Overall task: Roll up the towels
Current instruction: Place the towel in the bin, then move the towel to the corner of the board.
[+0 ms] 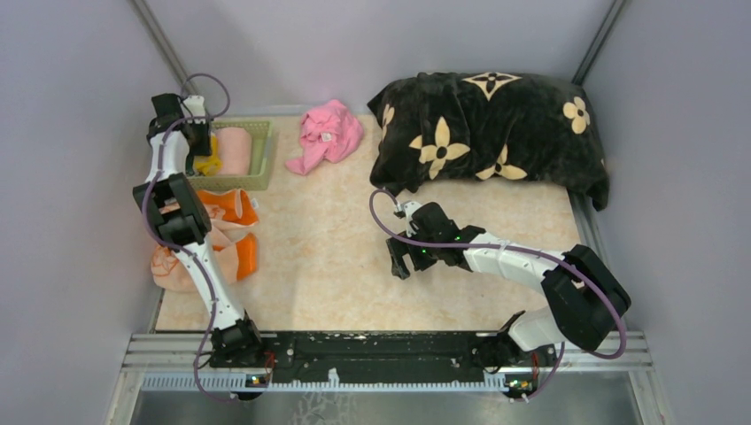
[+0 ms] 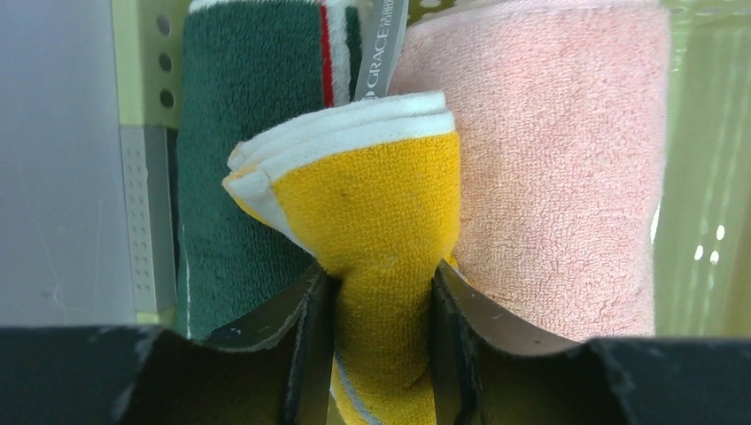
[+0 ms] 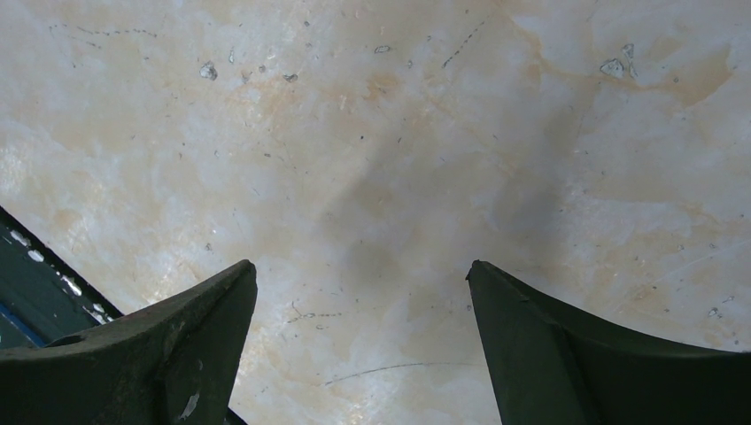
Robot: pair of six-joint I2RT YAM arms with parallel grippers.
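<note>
Marbled tabletop, grey walls. Left gripper clamped on the rolled yellow towel, low in the basket between green roll and pink roll; right gripper spread wide, empty. Step judged: stowing; next calls for release, then the peach towel

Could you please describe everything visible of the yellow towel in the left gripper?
The yellow towel is terry cloth, rolled or folded into a bundle with white layered edges at its free end. The left gripper is shut on its lower part, pinching it narrow. It sits over the green basket, pressed between a pink rolled towel and a dark green towel.
</note>
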